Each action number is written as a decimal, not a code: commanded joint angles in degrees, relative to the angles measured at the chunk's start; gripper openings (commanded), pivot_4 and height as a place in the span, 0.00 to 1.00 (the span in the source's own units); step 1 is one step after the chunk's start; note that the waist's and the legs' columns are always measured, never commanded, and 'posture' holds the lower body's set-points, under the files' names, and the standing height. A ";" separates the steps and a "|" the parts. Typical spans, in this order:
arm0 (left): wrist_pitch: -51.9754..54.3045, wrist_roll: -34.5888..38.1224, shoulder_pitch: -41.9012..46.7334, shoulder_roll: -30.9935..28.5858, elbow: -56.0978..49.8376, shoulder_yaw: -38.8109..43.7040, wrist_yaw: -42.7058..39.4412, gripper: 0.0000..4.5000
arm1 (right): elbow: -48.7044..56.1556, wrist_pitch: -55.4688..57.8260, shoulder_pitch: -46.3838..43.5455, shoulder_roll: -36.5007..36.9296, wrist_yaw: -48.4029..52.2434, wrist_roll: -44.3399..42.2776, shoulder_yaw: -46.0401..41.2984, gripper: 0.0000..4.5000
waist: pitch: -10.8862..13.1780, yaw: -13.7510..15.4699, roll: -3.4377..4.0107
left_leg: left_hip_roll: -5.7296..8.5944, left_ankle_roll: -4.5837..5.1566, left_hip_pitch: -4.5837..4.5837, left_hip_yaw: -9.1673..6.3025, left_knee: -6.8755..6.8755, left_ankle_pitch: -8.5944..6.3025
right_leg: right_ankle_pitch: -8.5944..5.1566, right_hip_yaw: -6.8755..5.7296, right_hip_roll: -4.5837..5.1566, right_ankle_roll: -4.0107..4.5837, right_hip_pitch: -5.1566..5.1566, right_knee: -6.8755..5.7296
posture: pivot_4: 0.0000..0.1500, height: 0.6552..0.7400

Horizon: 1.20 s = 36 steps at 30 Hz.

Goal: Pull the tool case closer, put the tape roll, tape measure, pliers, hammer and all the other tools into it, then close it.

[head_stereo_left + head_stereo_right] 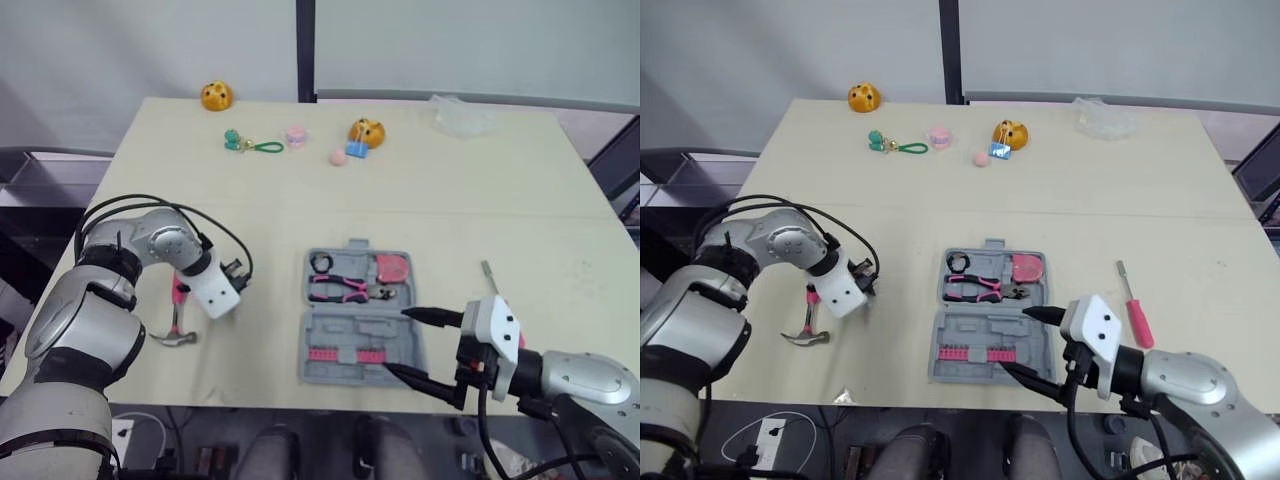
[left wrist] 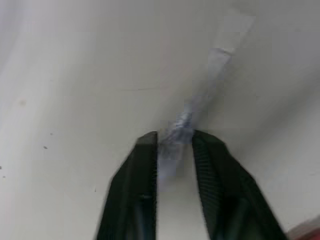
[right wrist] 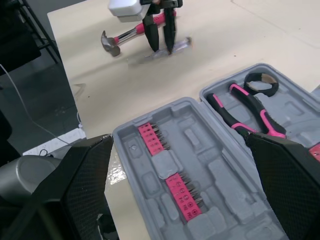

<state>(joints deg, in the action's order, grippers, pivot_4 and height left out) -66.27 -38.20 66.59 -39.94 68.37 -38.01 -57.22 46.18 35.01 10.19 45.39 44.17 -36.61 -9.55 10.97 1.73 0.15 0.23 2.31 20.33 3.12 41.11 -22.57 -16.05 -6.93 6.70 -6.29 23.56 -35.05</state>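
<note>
Grey plastic tool case (image 1: 352, 335) sat open near the front edge of the desk (image 1: 420, 190), between the two arms. Pliers (image 1: 338, 289), tape roll (image 1: 320, 263) and pink tape measure (image 1: 392, 268) were already in its far half, with pink bit strips (image 1: 335, 353) in the near half. Left claw (image 2: 174, 138) was narrow, pinching a thin silvery strip (image 2: 212, 65) just above the desk; I couldn't ID the tool. Hammer (image 1: 172, 337) lay just beside it, not yet packed. Screwdriver (image 1: 1134, 312) was out too, right of the case. Right claw (image 1: 418, 347) gaped wide and empty at the case's near right corner. My call for this step: flat thin stock slips, so confirm the pinch, lift straight up, carry over the case's left wall, release into a free recess and stay clear of the right claw. Desk was pale beige, matte and lightly scuffed. Small orange toys (image 1: 217, 96) and crumpled clear plastic (image 1: 460, 115) sat along the far side, with a grey wall and a dark post (image 1: 305, 50) behind.
</note>
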 commanded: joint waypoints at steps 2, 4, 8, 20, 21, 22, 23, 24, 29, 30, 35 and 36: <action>0.52 4.43 -1.09 -0.46 0.73 2.31 -3.88 0.01 | 1.93 0.06 -1.32 0.64 -0.20 -1.61 -1.15 1.00 | 0.00 -0.17 0.00 | 0.00 0.01 0.00 0.01 0.00 -0.01 | 0.01 0.01 0.00 -0.01 0.00 0.00 | 1.00 1.00; 3.32 9.73 -1.91 -0.96 0.20 5.44 -9.09 0.01 | 1.76 0.13 -1.73 0.78 0.05 -1.77 -0.91 1.00 | 0.00 -0.26 0.00 | -0.01 0.01 0.00 0.01 0.00 -0.01 | 0.01 0.00 -0.01 -0.01 0.01 0.00 | 1.00 1.00; 23.71 25.11 -6.89 -2.49 -9.07 14.43 -24.66 0.01 | 1.22 0.06 -2.17 0.89 0.82 -2.22 -0.38 1.00 | 0.00 -0.42 0.00 | -0.03 0.01 0.01 0.00 0.02 -0.01 | 0.00 -0.01 -0.03 -0.01 0.02 -0.02 | 1.00 1.00; 121.40 39.55 -32.54 -14.46 -75.96 28.55 -21.57 0.01 | -6.77 -2.59 -10.26 0.87 6.45 -0.61 5.84 1.00 | 0.01 -0.92 0.02 | -0.02 0.00 0.01 -0.28 0.09 -0.01 | 0.00 0.35 -0.06 0.00 -0.07 -0.04 | 1.00 1.00; 129.94 40.56 -32.71 -13.84 -78.70 29.34 -19.23 0.01 | -7.43 -2.94 -10.73 0.82 6.89 -0.23 6.41 1.00 | 0.01 -0.69 0.02 | -0.01 0.00 0.01 -0.28 0.08 -0.01 | 0.00 0.48 -0.04 0.00 -0.07 -0.04 | 1.00 1.00; 136.34 41.60 -32.70 -13.39 -80.72 29.89 -17.29 0.01 | -7.89 -3.21 -11.04 0.78 7.22 0.05 6.80 1.00 | 0.01 -0.48 0.02 | -0.01 0.00 0.01 -0.28 0.08 -0.01 | 0.00 0.62 -0.05 0.00 -0.08 -0.04 | 1.00 1.00; 142.99 42.32 -32.78 -12.17 -82.98 30.99 -14.57 0.01 | -8.43 -3.57 -11.31 0.77 7.62 0.46 7.24 1.00 | 0.01 -0.34 0.02 | -0.01 0.00 0.01 -0.28 0.08 -0.01 | 0.00 0.71 -0.06 0.00 -0.08 -0.03 | 1.00 1.00; 150.57 42.12 -32.56 -10.25 -84.56 32.48 -11.29 0.01 | -8.83 -3.96 -11.48 0.81 7.93 0.90 7.65 1.00 | 0.01 -0.26 0.02 | 0.00 0.00 0.01 -0.28 0.08 -0.01 | 0.00 0.76 -0.05 0.00 -0.08 -0.04 | 1.00 1.00; 158.77 40.21 -38.50 1.86 -85.94 43.60 6.00 0.01 | -10.16 -5.25 -12.14 0.72 8.47 2.46 8.49 1.00 | 0.01 -0.37 0.02 | 0.00 0.00 -0.03 -0.29 0.04 -0.01 | -0.01 0.83 -0.05 0.00 -0.09 -0.04 | 1.00 1.00; 158.77 40.07 -39.61 4.62 -86.58 45.33 8.93 0.01 | -10.52 -5.66 -12.20 0.81 8.38 3.06 8.52 1.00 | 0.01 -0.43 0.01 | -0.02 -0.02 0.00 -0.30 0.06 -0.01 | -0.01 0.82 -0.07 0.01 -0.07 -0.06 | 1.00 1.00; 158.77 40.18 -43.14 13.67 -88.04 48.61 20.73 0.01 | -11.18 -6.46 -12.05 0.71 7.87 4.30 8.17 1.00 | -0.02 -0.23 -0.03 | -0.02 -0.07 -0.03 -0.30 0.08 -0.01 | -0.01 0.83 -0.04 0.02 -0.09 -0.07 | 1.00 1.00; 158.77 40.30 -43.10 14.71 -87.69 48.68 22.51 0.01 | -11.16 -6.49 -11.93 0.68 7.73 4.39 8.06 1.00 | -0.05 -0.10 0.00 | -0.01 -0.07 -0.02 -0.30 0.08 -0.01 | -0.01 0.82 -0.04 0.02 -0.09 -0.04 | 1.00 1.00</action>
<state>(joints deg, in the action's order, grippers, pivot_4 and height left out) 92.81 2.30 23.83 -26.03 -17.97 9.56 -38.71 34.00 29.75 -1.72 46.20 51.75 -32.05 -0.38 10.92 1.63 0.15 0.24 2.24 20.27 2.82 41.20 -22.58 -16.06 -6.11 6.68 -6.28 23.44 -35.12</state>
